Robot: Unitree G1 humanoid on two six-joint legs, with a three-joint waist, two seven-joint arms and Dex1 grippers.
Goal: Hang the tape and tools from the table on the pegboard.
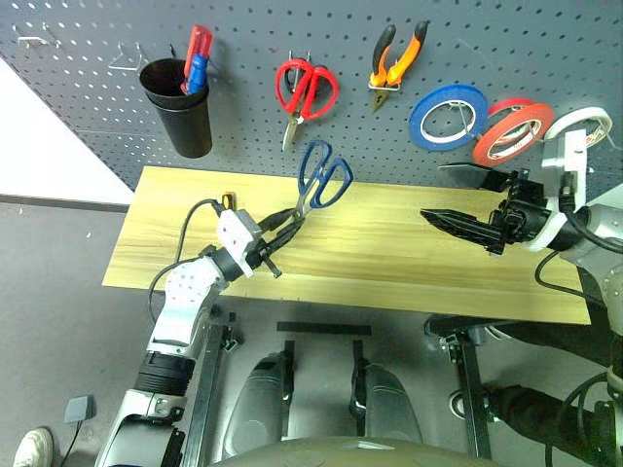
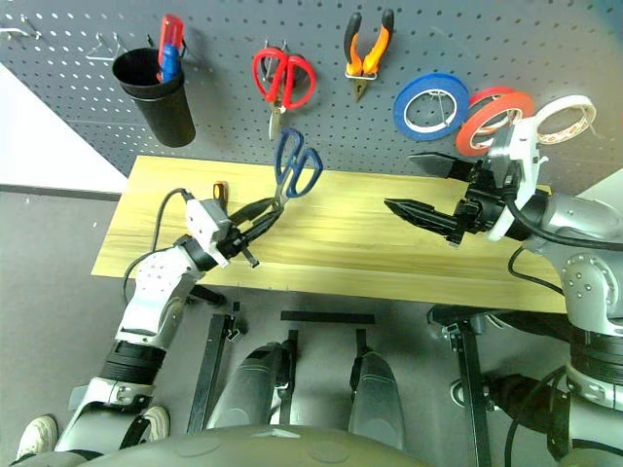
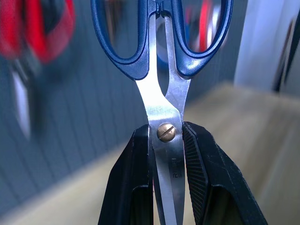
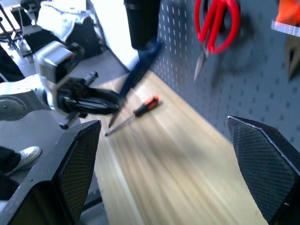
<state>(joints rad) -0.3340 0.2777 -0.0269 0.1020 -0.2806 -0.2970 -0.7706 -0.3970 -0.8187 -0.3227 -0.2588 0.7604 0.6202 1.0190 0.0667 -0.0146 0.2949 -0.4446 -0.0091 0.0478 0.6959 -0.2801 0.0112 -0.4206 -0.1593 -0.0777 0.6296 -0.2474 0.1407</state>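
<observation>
The left gripper (image 1: 284, 226) pinches the dark-blue-handled metal scissors (image 1: 319, 181) by the blades, so the loops stick out past its fingers, ready for a hook on the dark grey pegboard (image 1: 243, 112). The right gripper (image 2: 421, 185) hangs wide and empty. The small black-and-orange screwdriver (image 4: 136, 112) lies on the light wooden table (image 1: 389, 263).

Screwdriver (image 4: 140, 109) on table (image 1: 389, 263) – pegboard (image 1: 370, 136) behind, pliers (image 1: 394, 60) seemingly right of hung scissors (image 1: 305, 90).
</observation>
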